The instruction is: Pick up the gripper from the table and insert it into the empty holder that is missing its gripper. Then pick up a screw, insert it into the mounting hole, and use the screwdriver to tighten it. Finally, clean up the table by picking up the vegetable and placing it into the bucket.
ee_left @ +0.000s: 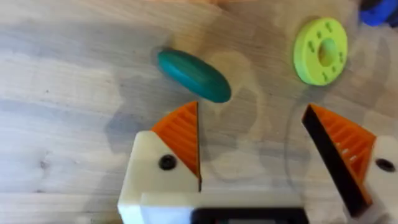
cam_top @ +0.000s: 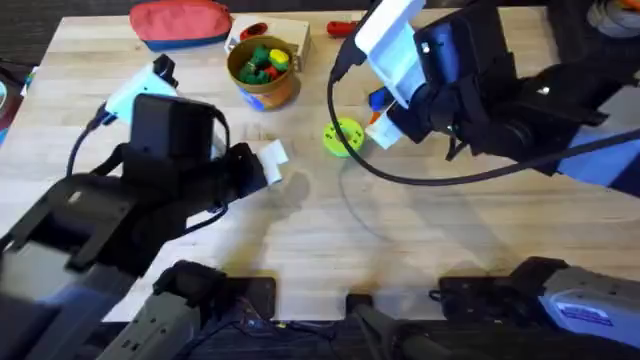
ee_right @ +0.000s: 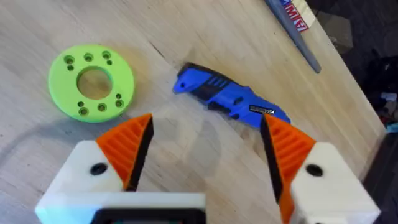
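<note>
Spread wide, my left gripper [ee_left: 252, 155] hangs just short of the teal vegetable [ee_left: 193, 75], my right gripper [ee_right: 205, 152], equally open, nears the blue screwdriver [ee_right: 231, 99] beside the green disc's mounting hole [ee_right: 92, 82], so I judge grasping the vegetable comes next.

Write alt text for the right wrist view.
An open claw with orange ribbed pads hovers over a wooden table, a blue screwdriver lying just beyond its fingertips. A lime-green disc with a centre hole lies flat to one side.
</note>
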Action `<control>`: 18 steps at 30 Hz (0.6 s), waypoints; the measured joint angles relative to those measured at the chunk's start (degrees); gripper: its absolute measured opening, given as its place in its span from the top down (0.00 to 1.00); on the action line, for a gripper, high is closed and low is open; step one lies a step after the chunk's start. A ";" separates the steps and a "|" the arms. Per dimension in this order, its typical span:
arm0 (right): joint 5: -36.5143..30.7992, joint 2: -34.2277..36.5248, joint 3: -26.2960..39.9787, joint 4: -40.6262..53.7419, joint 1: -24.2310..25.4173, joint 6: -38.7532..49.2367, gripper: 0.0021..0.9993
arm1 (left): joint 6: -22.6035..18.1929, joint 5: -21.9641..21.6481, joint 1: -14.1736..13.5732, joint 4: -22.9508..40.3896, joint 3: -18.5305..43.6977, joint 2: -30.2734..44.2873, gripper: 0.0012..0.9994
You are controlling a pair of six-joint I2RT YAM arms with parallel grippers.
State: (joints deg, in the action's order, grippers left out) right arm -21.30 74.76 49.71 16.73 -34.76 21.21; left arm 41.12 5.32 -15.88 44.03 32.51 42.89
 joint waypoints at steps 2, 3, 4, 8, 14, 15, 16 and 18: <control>0.00 0.00 0.00 0.00 0.00 0.00 0.01 | 5.48 -1.79 0.00 -0.07 0.00 3.47 0.01; 0.00 0.00 0.00 0.00 0.00 0.00 0.01 | 7.67 -2.32 0.00 -0.11 0.00 5.07 0.01; 0.00 -0.02 0.00 0.00 0.00 0.00 0.01 | 9.96 -2.74 0.00 -0.13 0.02 6.94 0.01; 0.00 0.00 0.00 0.00 0.02 -0.02 0.01 | 16.58 -3.85 0.00 -0.15 0.85 15.52 0.01; 0.02 1.06 0.00 -0.02 0.02 0.00 0.01 | 20.98 -5.42 0.00 -0.30 2.92 25.08 0.01; 0.01 1.37 0.00 0.01 0.00 -0.02 0.01 | 21.64 -5.94 0.00 -0.37 3.36 25.92 0.01; 0.03 1.62 0.00 0.02 0.00 0.00 0.01 | 22.10 -6.17 0.00 -0.55 3.71 26.36 0.01; 0.03 1.84 0.00 0.02 0.00 0.00 0.01 | 22.82 -6.48 0.00 -1.63 4.06 26.90 0.01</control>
State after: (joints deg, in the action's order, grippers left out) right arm -21.28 76.60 49.71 16.75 -34.76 21.21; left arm 63.94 -1.16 -15.88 42.40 36.57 69.79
